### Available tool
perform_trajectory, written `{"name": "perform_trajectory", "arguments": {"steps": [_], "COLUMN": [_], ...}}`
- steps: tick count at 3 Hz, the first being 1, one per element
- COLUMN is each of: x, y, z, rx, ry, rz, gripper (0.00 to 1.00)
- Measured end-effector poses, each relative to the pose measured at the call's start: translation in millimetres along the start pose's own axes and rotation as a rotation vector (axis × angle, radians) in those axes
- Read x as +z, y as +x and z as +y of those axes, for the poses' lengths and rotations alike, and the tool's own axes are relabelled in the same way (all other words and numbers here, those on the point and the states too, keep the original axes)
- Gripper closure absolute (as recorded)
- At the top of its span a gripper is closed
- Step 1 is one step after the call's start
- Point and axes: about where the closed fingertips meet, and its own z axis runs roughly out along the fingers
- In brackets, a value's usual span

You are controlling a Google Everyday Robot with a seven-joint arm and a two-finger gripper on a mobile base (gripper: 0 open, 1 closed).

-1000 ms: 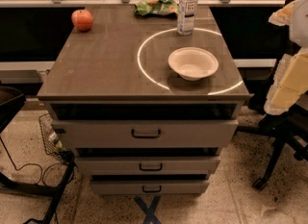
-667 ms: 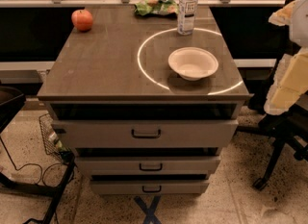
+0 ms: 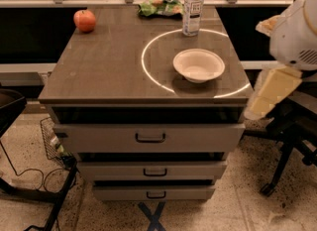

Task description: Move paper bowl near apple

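Grey-brown top on a cabinet fills the middle of the view, three drawers stacked under it, all with dark handles. Off to the right, the robot's white arm comes in from the edge, and below it hangs the cream-coloured gripper, just beside the cabinet's right front corner and off the top altogether. How wide it stands, I can't tell from here, and nothing shows in its grasp. Behind it, a black chair on the speckled floor.

On the top now: a bright ring of light sweeps across the right half, and the bowl sits upright inside that ring, toward the front right. Empty, off-white, rim flared wide.

At the back edge of the ring, a clear bottle stands upright, well behind the bowl. Just to its left, a green bag lies crumpled at the rear.

And the apple: red-orange, alone in the back left corner, well apart from the bowl, with most of the bare top between the two.
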Motion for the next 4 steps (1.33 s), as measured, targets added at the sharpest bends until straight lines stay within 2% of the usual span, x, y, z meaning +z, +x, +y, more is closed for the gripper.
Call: {"name": "perform_trajectory", "arguments": {"steps": [1, 2, 3, 4], "x": [27.2, 47.3, 56.9, 73.9], "y": [-14.9, -44.3, -59.1, -54.8], "z": [-0.9, -25.4, -46.5, -52.6], "rx": [-0.015, -0.052, -0.070, -0.056], "ry": [0.057, 0.172, 0.224, 0.238], "rz": [-0.086, -0.170, -0.187, -0.187], "gripper": [0.00, 0.00, 0.00, 0.00]}}
